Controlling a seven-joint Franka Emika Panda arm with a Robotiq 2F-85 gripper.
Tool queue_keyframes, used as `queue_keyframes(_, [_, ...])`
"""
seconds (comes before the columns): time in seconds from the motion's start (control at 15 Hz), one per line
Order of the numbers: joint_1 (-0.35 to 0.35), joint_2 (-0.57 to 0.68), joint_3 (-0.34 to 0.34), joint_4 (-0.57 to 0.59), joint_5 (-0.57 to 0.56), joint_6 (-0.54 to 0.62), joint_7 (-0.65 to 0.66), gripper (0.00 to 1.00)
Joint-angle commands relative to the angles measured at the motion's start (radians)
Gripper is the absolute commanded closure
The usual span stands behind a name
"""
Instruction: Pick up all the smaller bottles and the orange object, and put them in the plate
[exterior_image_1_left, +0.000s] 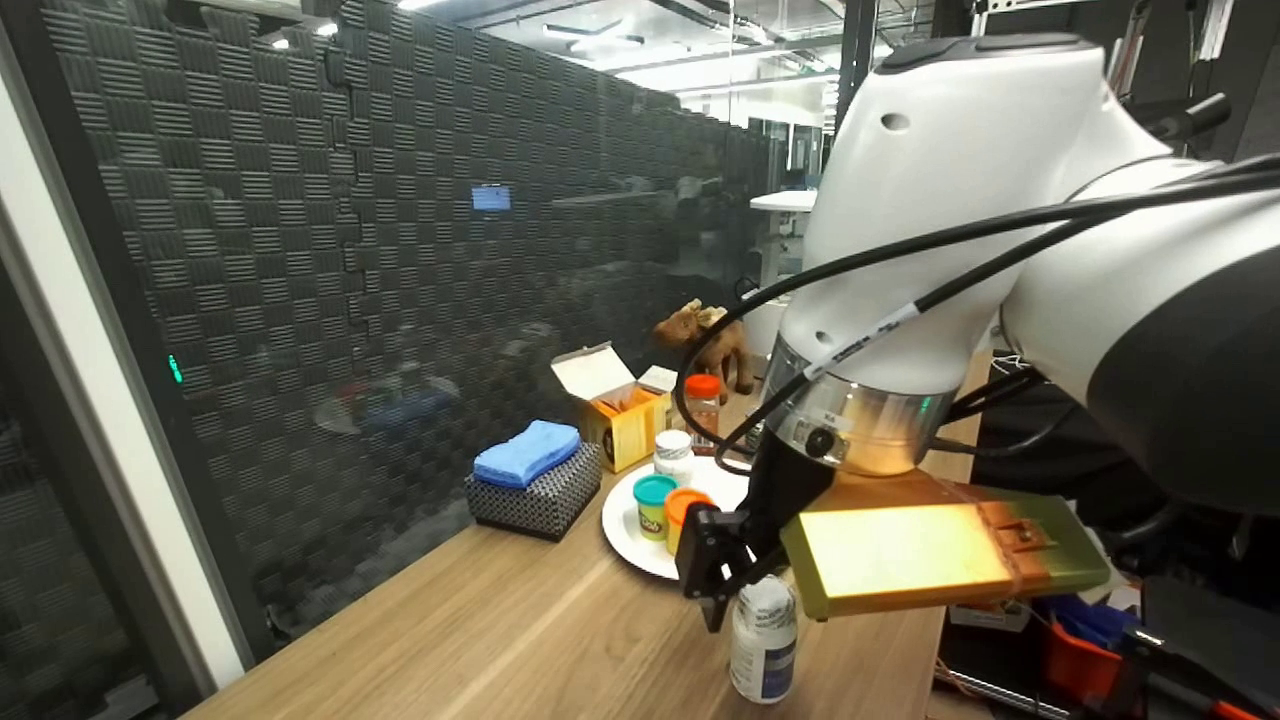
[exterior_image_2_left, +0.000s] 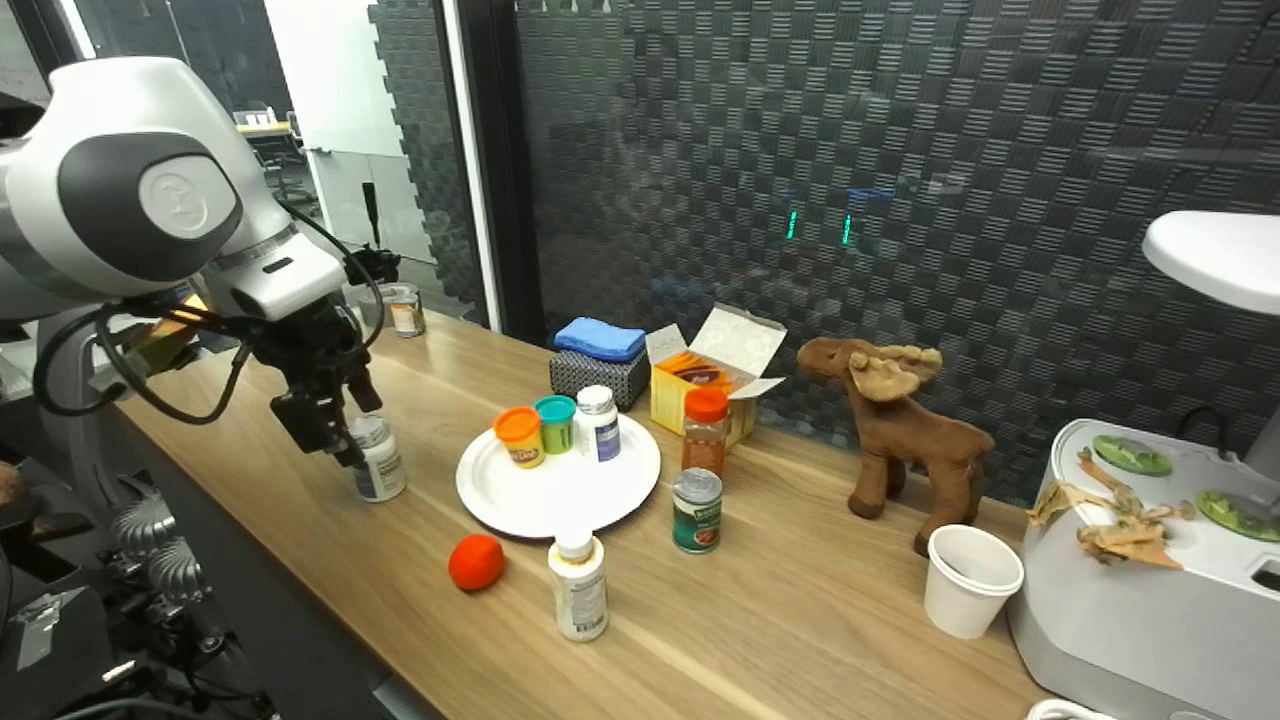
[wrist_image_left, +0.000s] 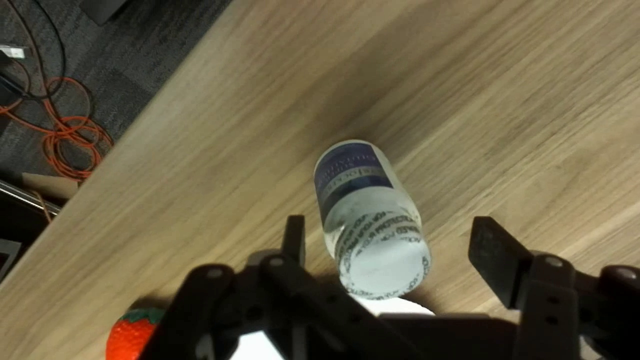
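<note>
A white bottle with a blue label (wrist_image_left: 360, 200) stands upright on the wooden table, between the jaws of my gripper (wrist_image_left: 392, 250). The gripper is open, with a gap on both sides of the cap. On the white plate (exterior_image_2_left: 550, 495) stand another white bottle (exterior_image_2_left: 600, 430), a teal-lidded tub (exterior_image_2_left: 556, 430) and an orange-lidded tub (exterior_image_2_left: 522, 450). Off the plate are a further white bottle (exterior_image_2_left: 580, 595), a red-capped jar (exterior_image_2_left: 705, 445) and a red-orange strawberry shape (exterior_image_2_left: 477, 561). I cannot tell which orange thing the task means.
A green can (exterior_image_2_left: 697, 520) stands right of the plate. Behind are a yellow box (exterior_image_2_left: 665, 395) and a blue cloth (exterior_image_2_left: 600, 338) on a grey block. A toy moose (exterior_image_2_left: 900, 430) and paper cups (exterior_image_2_left: 970, 580) stand farther right. The table edge runs close to the strawberry.
</note>
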Motion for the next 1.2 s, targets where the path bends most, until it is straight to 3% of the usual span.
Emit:
queue_keyframes(0.0, [0.007,-0.026,0.01,-0.014,0.077,-0.009,-0.058,0.45])
queue_keyframes(0.27, [0.0,-0.032,0.002,0.008,0.073,-0.069,-0.062,0.76])
queue_keyframes(0.4, [0.001,-0.041,0.001,0.02,0.072,-0.109,-0.066,0.81])
queue_keyframes(0.6, [0.005,-0.06,0.004,0.031,0.054,-0.189,-0.05,0.81])
queue_keyframes(0.8, [-0.035,-0.108,0.052,0.048,0.033,-0.309,-0.04,0.81])
queue_keyframes(1.13, [-0.079,-0.163,0.065,0.088,0.028,-0.41,-0.14,0.81])
